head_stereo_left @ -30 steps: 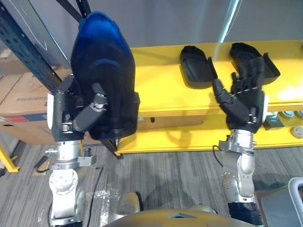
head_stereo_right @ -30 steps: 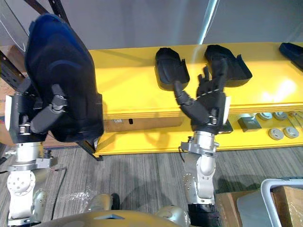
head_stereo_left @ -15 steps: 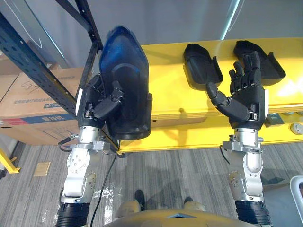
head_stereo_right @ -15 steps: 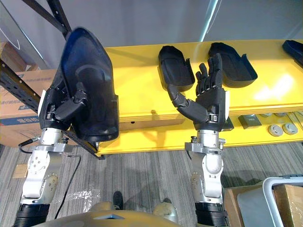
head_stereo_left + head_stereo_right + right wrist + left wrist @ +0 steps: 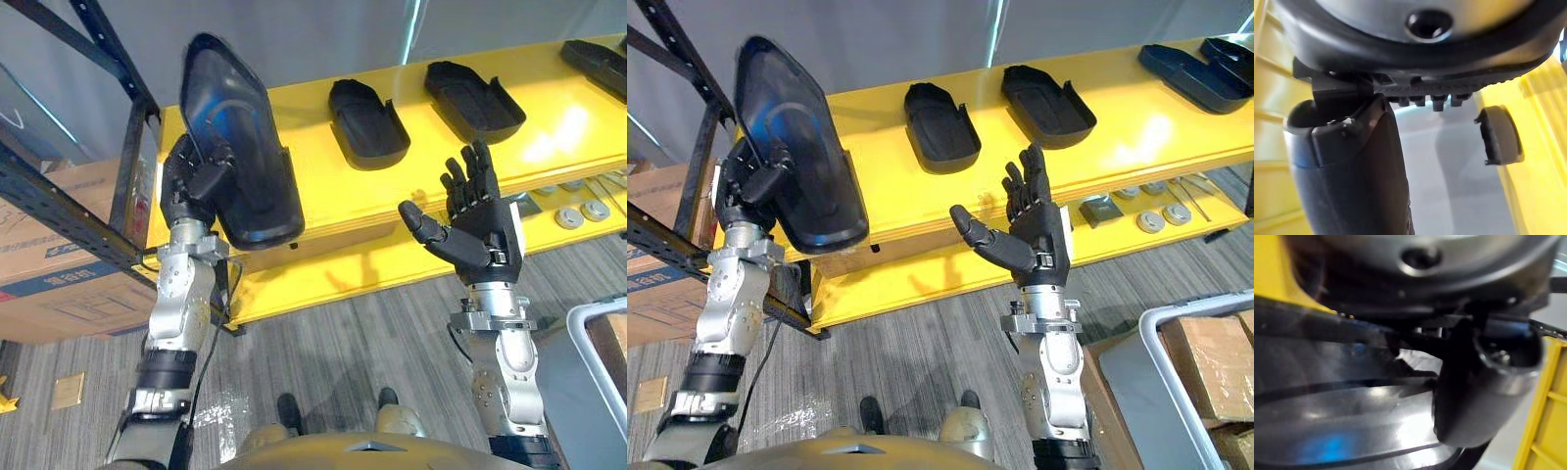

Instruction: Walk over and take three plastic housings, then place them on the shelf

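Closer in, left robot hand (image 5: 1484, 382) pins the housing (image 5: 1352, 431) under its thumb.

Gloss and matt surfaces
Housing (image 5: 245, 166) shiny black plastic; shelf (image 5: 318, 186) smooth, glossy yellow; cardboard box (image 5: 69, 305) matt brown

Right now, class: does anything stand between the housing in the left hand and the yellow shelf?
Nothing visible does. The left hand holds the housing upright by the shelf's bare left end; another housing lies farther right.
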You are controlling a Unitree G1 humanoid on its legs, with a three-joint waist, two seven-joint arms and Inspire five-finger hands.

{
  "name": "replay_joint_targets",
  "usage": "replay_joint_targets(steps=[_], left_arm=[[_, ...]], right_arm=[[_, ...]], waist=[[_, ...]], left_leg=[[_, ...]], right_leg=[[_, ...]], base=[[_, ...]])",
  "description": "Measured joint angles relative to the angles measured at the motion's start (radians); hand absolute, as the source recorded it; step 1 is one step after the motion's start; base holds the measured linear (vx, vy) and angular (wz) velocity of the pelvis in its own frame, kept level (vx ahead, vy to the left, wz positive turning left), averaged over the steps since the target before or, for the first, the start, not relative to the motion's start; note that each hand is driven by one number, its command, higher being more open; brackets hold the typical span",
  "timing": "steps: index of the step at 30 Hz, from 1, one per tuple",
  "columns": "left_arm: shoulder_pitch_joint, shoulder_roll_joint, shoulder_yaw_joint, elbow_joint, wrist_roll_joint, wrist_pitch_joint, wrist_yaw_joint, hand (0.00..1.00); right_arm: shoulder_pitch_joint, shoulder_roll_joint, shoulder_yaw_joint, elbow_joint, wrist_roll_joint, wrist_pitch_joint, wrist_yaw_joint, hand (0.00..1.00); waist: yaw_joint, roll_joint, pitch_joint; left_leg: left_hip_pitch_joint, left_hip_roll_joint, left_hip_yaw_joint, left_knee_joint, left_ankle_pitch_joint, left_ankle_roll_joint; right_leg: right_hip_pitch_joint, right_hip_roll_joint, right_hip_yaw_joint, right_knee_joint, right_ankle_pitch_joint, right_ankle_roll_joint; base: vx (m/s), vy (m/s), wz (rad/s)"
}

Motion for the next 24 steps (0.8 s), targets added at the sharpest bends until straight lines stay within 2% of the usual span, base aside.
replay_joint_targets(steps=[4, 7, 9, 11, 17, 22, 24], left_arm=[[-0.163, 0.056, 0.0, 0.086, 0.001, 0.009, 0.06, 0.0], [-0.261, 0.112, 0.0, 0.153, -0.01, 0.011, 0.09, 0.0], [-0.313, 0.142, 0.0, 0.179, -0.027, 0.027, 0.092, 0.0], [-0.373, 0.165, -0.005, 0.224, -0.027, 0.075, 0.099, 0.0], [-0.401, 0.205, -0.012, 0.362, -0.024, 0.165, 0.1, 0.0], [-0.404, 0.215, -0.044, 0.461, -0.022, 0.227, 0.084, 0.0], [-0.412, 0.221, -0.044, 0.475, -0.02, 0.228, 0.082, 0.0]], right_arm=[[-0.002, -0.009, 0.022, 0.0, 0.001, 0.008, 0.018, 1.0], [-0.001, -0.01, 0.06, 0.0, 0.003, 0.036, 0.031, 1.0], [0.0, -0.012, 0.079, 0.0, 0.002, 0.043, 0.04, 1.0], [-0.001, -0.02, 0.095, 0.0, 0.002, 0.045, 0.052, 1.0], [0.0, -0.033, 0.127, -0.001, 0.001, 0.063, 0.063, 1.0], [-0.002, -0.044, 0.138, -0.006, 0.001, 0.068, 0.061, 1.0], [-0.003, -0.047, 0.152, -0.013, 0.001, 0.073, 0.059, 1.0]], waist=[[-0.007, 0.01, 0.019], [-0.029, 0.023, 0.03], [-0.032, 0.028, 0.038], [-0.038, 0.035, 0.059], [-0.06, 0.047, 0.094], [-0.055, 0.043, 0.148], [-0.05, 0.042, 0.161]], left_leg=[[0.0, -0.007, 0.006, -0.009, 0.008, 0.002], [0.0, -0.007, 0.006, -0.01, 0.009, 0.002], [-0.004, -0.007, 0.01, -0.01, 0.009, 0.002], [-0.003, -0.007, 0.009, -0.01, 0.009, 0.002], [-0.021, -0.007, 0.009, -0.007, 0.011, 0.003], [-0.056, -0.006, -0.004, 0.019, 0.017, 0.004], [-0.073, -0.005, -0.008, 0.032, 0.017, 0.004]], right_leg=[[-0.013, -0.001, 0.01, 0.01, 0.0, 0.0], [-0.02, -0.003, 0.011, 0.022, 0.0, 0.0], [-0.03, -0.002, 0.017, 0.027, 0.0, 0.0], [-0.032, -0.003, 0.017, 0.034, 0.0, 0.0], [-0.054, -0.003, 0.026, 0.039, -0.001, 0.0], [-0.08, -0.005, 0.026, 0.061, -0.003, -0.005], [-0.097, -0.005, 0.026, 0.076, -0.005, -0.007]], base=[[0.0, 0.01, -0.05], [0.0, 0.004, -0.02], [0.01, 0.009, -0.08], [0.0, 0.0, 0.0], [0.0, 0.002, -0.03], [-0.01, -0.004, 0.07], [-0.01, -0.011, 0.06]])
